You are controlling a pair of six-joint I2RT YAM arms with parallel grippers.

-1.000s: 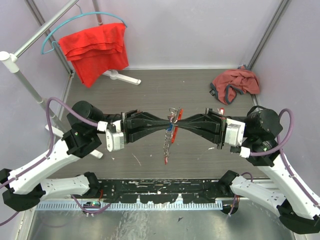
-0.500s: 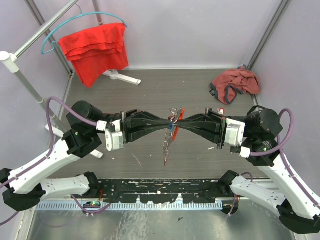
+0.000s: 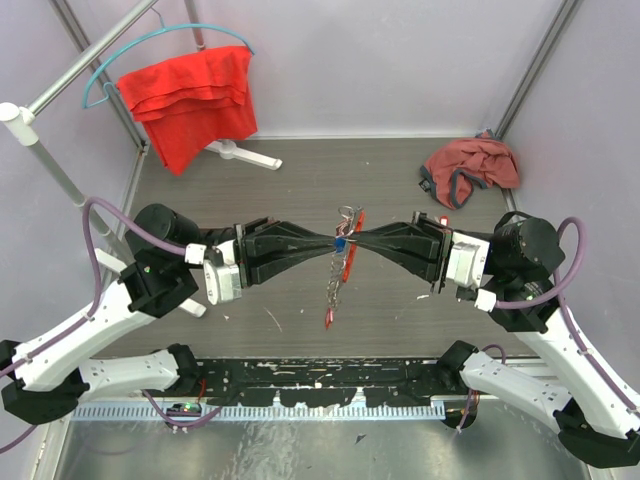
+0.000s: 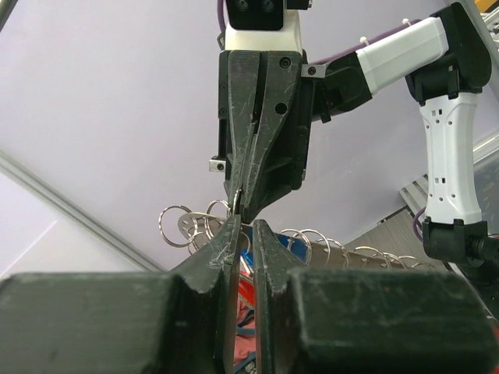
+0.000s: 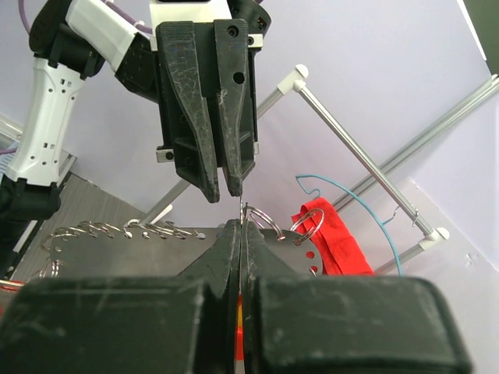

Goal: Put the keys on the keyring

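Both grippers meet tip to tip above the table's middle. My right gripper (image 3: 349,243) is shut on a thin wire ring of the keyring (image 3: 346,214), a bunch of silvery loops with a chain and a red-orange tag (image 3: 347,266) hanging below. My left gripper (image 3: 332,243) is closed to a narrow slit at that ring, with no key between its fingers. In the right wrist view the ring (image 5: 265,217) stands just above my shut jaws (image 5: 239,224). In the left wrist view a blue key head (image 4: 290,246) shows behind my jaws (image 4: 244,222). No other keys are visible.
A red cloth (image 3: 190,95) hangs on a blue hanger from the rack at the back left. A crumpled reddish cloth (image 3: 470,170) lies at the back right. A white stand foot (image 3: 245,153) rests near the back wall. The chain's end (image 3: 329,318) dangles high above the table.
Both grippers have stayed nearly in place, still tip to tip. The blue key head now shows between them, and the hanging chain and tag have swung a little.
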